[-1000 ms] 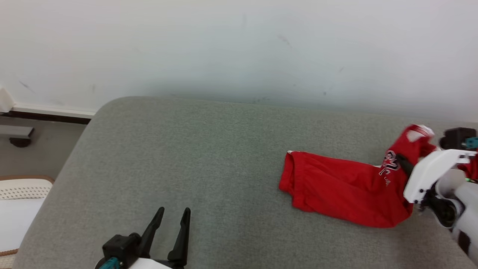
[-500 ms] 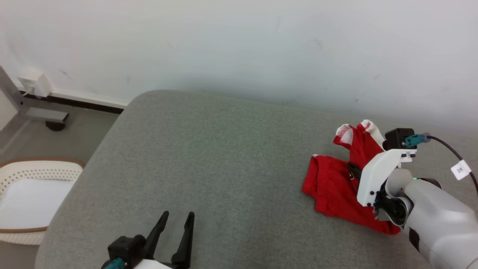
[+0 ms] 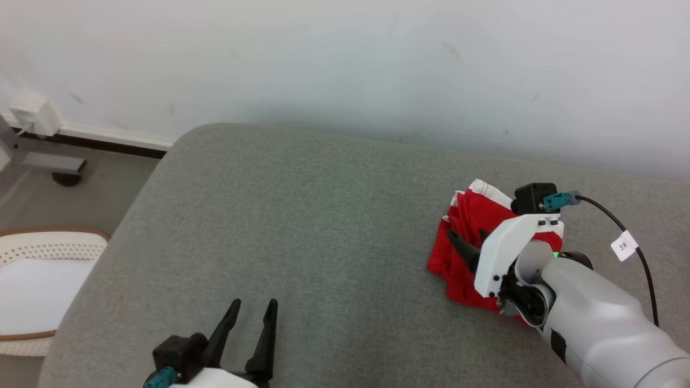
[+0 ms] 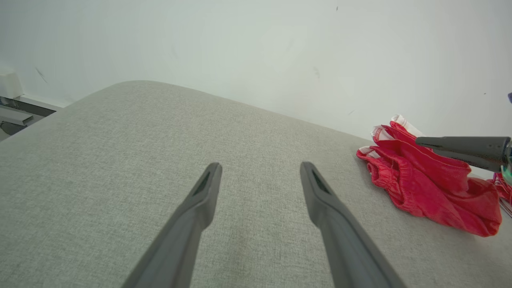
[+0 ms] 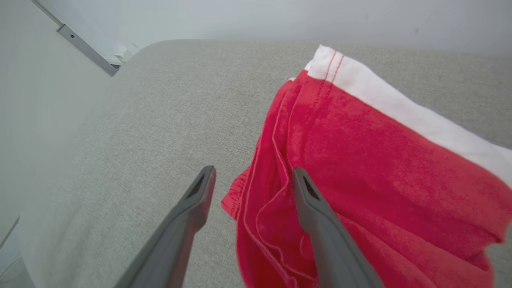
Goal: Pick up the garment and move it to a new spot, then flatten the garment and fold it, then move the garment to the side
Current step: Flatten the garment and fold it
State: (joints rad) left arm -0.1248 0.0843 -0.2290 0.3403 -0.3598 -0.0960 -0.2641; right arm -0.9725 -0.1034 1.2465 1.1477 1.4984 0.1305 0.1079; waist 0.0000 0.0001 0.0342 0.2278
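Garment (image 3: 466,218) on grey cushion (image 3: 302,226), white wall (image 3: 345,64)

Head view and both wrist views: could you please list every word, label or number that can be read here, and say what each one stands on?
On the white tag hanging from the black cable: two dark handwritten characters, too small and blurred to read with confidence.
On the red garment: no print or lettering on the folds that face the cameras.
No other text can be read.

Small white tag (image 3: 623,246) on black cable (image 3: 649,291), two handwritten characters, too small to read surely
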